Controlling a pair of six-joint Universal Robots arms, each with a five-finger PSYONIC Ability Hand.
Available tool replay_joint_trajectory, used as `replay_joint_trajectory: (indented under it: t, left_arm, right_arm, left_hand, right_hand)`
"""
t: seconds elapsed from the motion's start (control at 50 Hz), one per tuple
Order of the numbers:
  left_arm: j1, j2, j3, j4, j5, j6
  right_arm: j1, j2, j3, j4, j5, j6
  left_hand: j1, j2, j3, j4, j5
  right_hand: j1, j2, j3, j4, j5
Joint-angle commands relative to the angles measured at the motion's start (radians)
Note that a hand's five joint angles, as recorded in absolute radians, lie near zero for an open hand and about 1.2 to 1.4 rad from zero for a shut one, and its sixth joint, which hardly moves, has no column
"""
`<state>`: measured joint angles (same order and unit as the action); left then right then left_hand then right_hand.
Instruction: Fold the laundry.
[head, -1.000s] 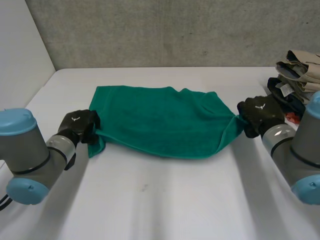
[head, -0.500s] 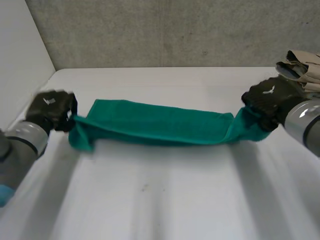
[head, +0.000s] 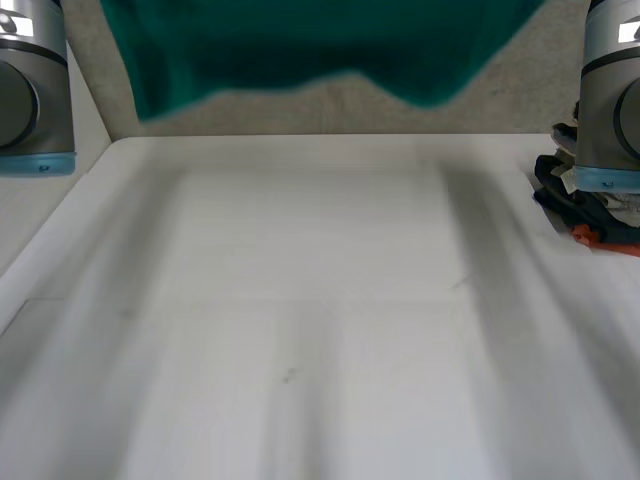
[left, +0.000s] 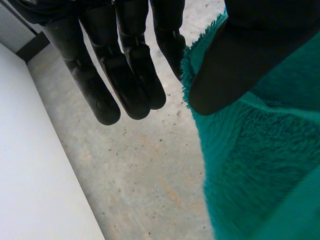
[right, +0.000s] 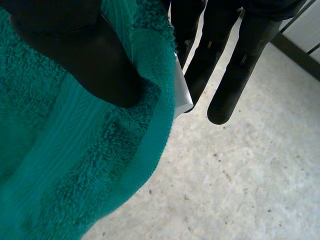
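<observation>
Pinches the green towel (left: 250, 165) with the left hand (left: 125, 75): thumb (left: 235, 55) pressed onto the fuzzy edge of the cloth, clamping it against the nearest finger, other fingers straight and close together beside it, touching nothing. Seen from that wrist, falls away from the thumb in a thick, loopy sheet, with grey concrete wall behind.

Pinches the same towel (right: 75, 165) with the right hand (right: 235, 65): thumb (right: 85, 55) dug into the cloth just beside the flat woven band along its hem, fingers straight on the far side. Shows a small white label (right: 182, 97) sticking out from the hem between cloth and fingers.

From the head view, hangs the towel (head: 300, 40) high between the left arm (head: 30, 90) and the right arm (head: 610, 100), stretched across, lower edge wavy and blurred, well above the white counter (head: 320, 300) and not touching it. Keeps a pile of clothes (head: 570, 200), dark with an orange bit, at the counter's right edge, under the right arm.
</observation>
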<state>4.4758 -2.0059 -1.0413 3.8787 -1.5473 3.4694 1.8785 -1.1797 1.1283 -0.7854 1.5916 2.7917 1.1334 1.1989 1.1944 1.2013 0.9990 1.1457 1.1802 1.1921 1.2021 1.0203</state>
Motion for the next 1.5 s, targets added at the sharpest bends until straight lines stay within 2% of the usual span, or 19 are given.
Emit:
replay_joint_trajectory:
  t: [0.02, 0.08, 0.18, 0.3, 0.48, 0.52, 0.54, 0.56, 0.58, 0.62, 0.7, 0.82, 0.96, 1.24, 1.5]
  left_arm:
    - [0.010, 0.038, -0.162, -0.117, -0.002, -0.007]
    - [0.014, 0.055, -0.245, -0.136, 0.001, -0.006]
    - [0.016, 0.065, -0.453, -0.136, 0.006, 0.004]
    - [0.033, 0.049, -0.621, -0.139, 0.007, 0.025]
    - [0.051, -0.030, -0.776, -0.137, 0.007, 0.181]
    - [0.051, -0.030, -0.792, -0.137, 0.007, 0.188]
    - [0.051, -0.028, -0.801, -0.137, 0.009, 0.188]
    - [0.051, -0.024, -0.813, -0.137, 0.010, 0.188]
    - [0.049, -0.020, -0.818, -0.139, 0.012, 0.188]
    - [0.049, -0.004, -0.830, -0.140, 0.013, 0.185]
    - [0.049, 0.044, -0.853, -0.145, 0.015, 0.172]
    - [0.049, 0.095, -0.888, -0.180, 0.012, 0.114]
    - [0.048, 0.098, -0.890, -0.271, 0.018, -0.026]
    - [0.053, -0.014, -0.849, -0.291, 0.009, -0.029]
    - [0.089, 0.133, -0.951, -0.309, 0.018, -0.035]
  right_arm:
    - [0.005, 0.009, 0.056, 0.112, -0.012, 0.000]
    - [0.005, 0.020, 0.090, 0.219, -0.025, 0.003]
    - [-0.005, 0.077, 0.172, 0.395, -0.108, 0.006]
    - [-0.009, 0.146, 0.286, 0.457, -0.145, -0.007]
    - [-0.010, 0.160, 0.407, 0.466, -0.154, -0.017]
    - [-0.012, 0.155, 0.435, 0.466, -0.154, -0.017]
    - [-0.013, 0.155, 0.442, 0.466, -0.154, -0.017]
    - [-0.015, 0.153, 0.455, 0.462, -0.156, -0.017]
    - [-0.016, 0.153, 0.461, 0.459, -0.156, -0.017]
    - [-0.018, 0.152, 0.473, 0.457, -0.160, -0.017]
    - [-0.022, 0.126, 0.498, 0.456, -0.160, -0.015]
    - [-0.038, 0.109, 0.522, 0.457, -0.162, -0.015]
    - [-0.038, 0.107, 0.524, 0.457, -0.162, -0.015]
    - [-0.055, 0.106, 0.521, 0.457, -0.162, -0.017]
    - [-0.061, 0.104, 0.515, 0.456, -0.164, -0.017]
  left_hand:
    - [0.263, 0.197, 0.202, 0.195, 0.223]
    - [0.263, 0.197, 0.202, 0.195, 0.223]
    - [0.263, 0.197, 0.202, 0.195, 0.223]
    - [0.263, 0.197, 0.202, 0.195, 0.223]
    - [0.263, 0.197, 0.202, 0.195, 0.223]
    - [0.263, 0.197, 0.202, 0.195, 0.223]
    - [0.103, 0.038, 0.042, 0.035, 0.063]
    - [-0.262, -0.327, -0.322, -0.329, -0.302]
    - [-0.413, -0.479, -0.474, -0.481, -0.454]
    - [-0.558, -0.624, -0.619, -0.626, -0.598]
    - [-0.638, -0.703, -0.699, -0.706, -0.678]
    - [-0.638, -0.704, -0.699, -0.706, -0.678]
    - [-0.635, -0.701, -0.696, -0.703, -0.675]
    - [-0.626, -0.692, -0.687, -0.694, -0.666]
    - [-0.618, -0.683, -0.678, -0.685, -0.658]
  right_hand:
    - [0.251, 0.216, 0.204, 0.194, 0.201]
    - [0.251, 0.216, 0.204, 0.194, 0.201]
    - [0.251, 0.216, 0.204, 0.194, 0.201]
    - [0.251, 0.216, 0.204, 0.194, 0.201]
    - [0.251, 0.216, 0.204, 0.194, 0.201]
    - [0.251, 0.216, 0.204, 0.194, 0.201]
    - [0.251, 0.216, 0.204, 0.194, 0.201]
    - [0.251, 0.216, 0.204, 0.194, 0.201]
    - [0.251, 0.216, 0.204, 0.194, 0.201]
    - [0.251, 0.216, 0.204, 0.194, 0.201]
    - [0.251, 0.216, 0.204, 0.194, 0.201]
    - [0.251, 0.216, 0.204, 0.194, 0.201]
    - [0.251, 0.216, 0.204, 0.194, 0.201]
    - [0.251, 0.216, 0.204, 0.194, 0.201]
    - [0.251, 0.216, 0.204, 0.194, 0.201]
